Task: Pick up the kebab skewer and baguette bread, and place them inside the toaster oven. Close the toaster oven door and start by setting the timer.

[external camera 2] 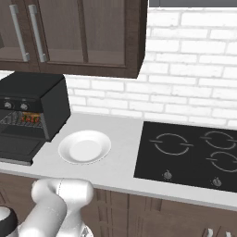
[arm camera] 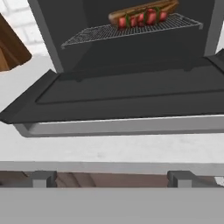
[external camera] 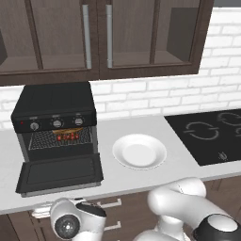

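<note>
Light: even, soft, bright on the white brick wall (external camera 2: pixel 194 55) and pale counter (external camera: pixel 141 181).
Shadows: faint under the plate (external camera: pixel 139 151); the toaster oven (external camera: pixel 54 106) cavity is dim.
Glare: none on the cooktop (external camera 2: pixel 185 155).
Sharpness: base views crisp; hand view soft, slightly blurred at the counter's front edge.

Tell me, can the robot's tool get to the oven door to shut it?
Probably yes. The oven door hangs wide open and flat, right in front of the open tool, and its front edge faces the tool with nothing between. The bread and skewer already sit on the rack inside.
</note>
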You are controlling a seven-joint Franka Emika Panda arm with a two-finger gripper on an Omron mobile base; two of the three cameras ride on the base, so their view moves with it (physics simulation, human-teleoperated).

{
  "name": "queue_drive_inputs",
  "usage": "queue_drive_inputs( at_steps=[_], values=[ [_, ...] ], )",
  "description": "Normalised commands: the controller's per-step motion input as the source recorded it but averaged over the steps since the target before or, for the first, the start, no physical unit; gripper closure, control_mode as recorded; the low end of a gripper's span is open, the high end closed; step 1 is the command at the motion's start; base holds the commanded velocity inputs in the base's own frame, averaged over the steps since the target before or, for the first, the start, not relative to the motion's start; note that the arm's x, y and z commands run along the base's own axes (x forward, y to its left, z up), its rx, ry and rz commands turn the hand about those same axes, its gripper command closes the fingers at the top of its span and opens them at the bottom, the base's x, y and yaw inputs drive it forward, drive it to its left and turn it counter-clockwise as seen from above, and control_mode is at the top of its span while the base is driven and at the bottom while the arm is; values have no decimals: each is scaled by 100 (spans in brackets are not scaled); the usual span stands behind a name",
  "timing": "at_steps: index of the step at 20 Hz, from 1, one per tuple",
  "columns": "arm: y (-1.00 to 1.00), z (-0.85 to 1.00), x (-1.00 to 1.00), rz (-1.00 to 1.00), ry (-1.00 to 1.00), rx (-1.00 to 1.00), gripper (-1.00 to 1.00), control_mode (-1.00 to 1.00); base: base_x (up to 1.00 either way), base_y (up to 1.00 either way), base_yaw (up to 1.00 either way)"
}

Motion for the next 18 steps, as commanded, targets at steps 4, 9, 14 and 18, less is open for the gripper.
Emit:
queue_drive_inputs(
  at_steps=[4, 9, 14, 18],
  values=[
    [16, 0, 25, 0, 0, 0, -100, -100, 0, 0, 0],
    [0, 0, 42, 0, 1, 0, -100, -100, 0, 0, 0],
    [0, -3, 28, 0, 6, 0, -100, -100, 0, 0, 0],
    [0, -15, 9, 0, 5, 0, -100, -100, 0, 0, 0]
  ],
)
